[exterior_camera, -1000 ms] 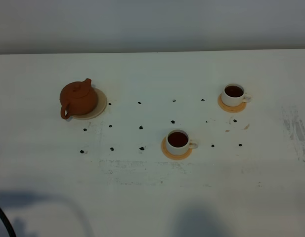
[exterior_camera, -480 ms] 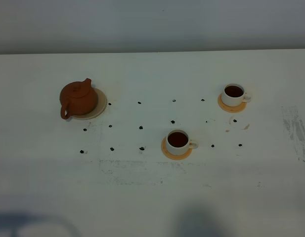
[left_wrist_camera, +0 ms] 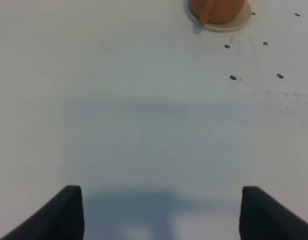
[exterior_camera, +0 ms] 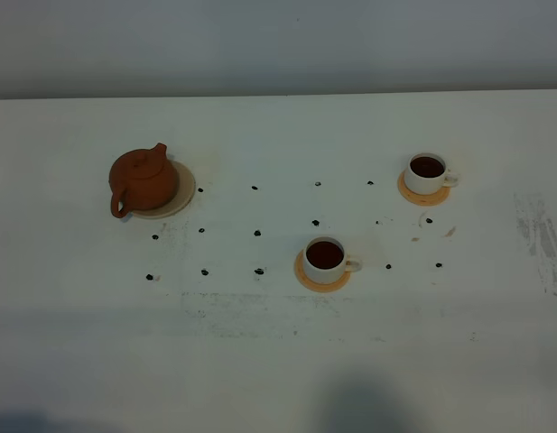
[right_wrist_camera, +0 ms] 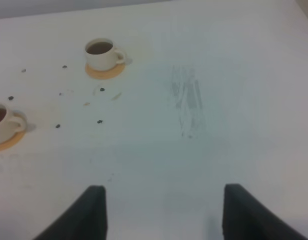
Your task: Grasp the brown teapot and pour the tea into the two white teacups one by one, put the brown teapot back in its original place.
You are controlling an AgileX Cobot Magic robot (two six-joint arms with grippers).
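Task looks done, or near enough, going by what you can see. Brown teapot point(exterior_camera: 143, 179) sits upright on the cream plate point(exterior_camera: 182, 200), far-left part of the table point(exterior_camera: 278, 361), w/ handle toward the near-left and spout toward the back. Nothing touching it.

Both white teacups hold dark reddish-brown tea: near cup point(exterior_camera: 326, 260) mid-table on its orange coaster point(exterior_camera: 305, 279), far cup point(exterior_camera: 427, 172) to the right on its own coaster point(exterior_camera: 410, 196). Small black dot marks point(exterior_camera: 257, 233) scattered btw pot and cups.

Left end effector point(left_wrist_camera: 161, 210): released, fingers wide apart, nothing btw them, hanging over bare table well short of the teapot, which only shows at the edge of the left wrist view. Right end effector point(right_wrist_camera: 163, 210): also spread and empty, over bare table, well apart from the cups.

Neither arm shows in the high view. You've nothing left to pour or replace; only parking the arms may remain.
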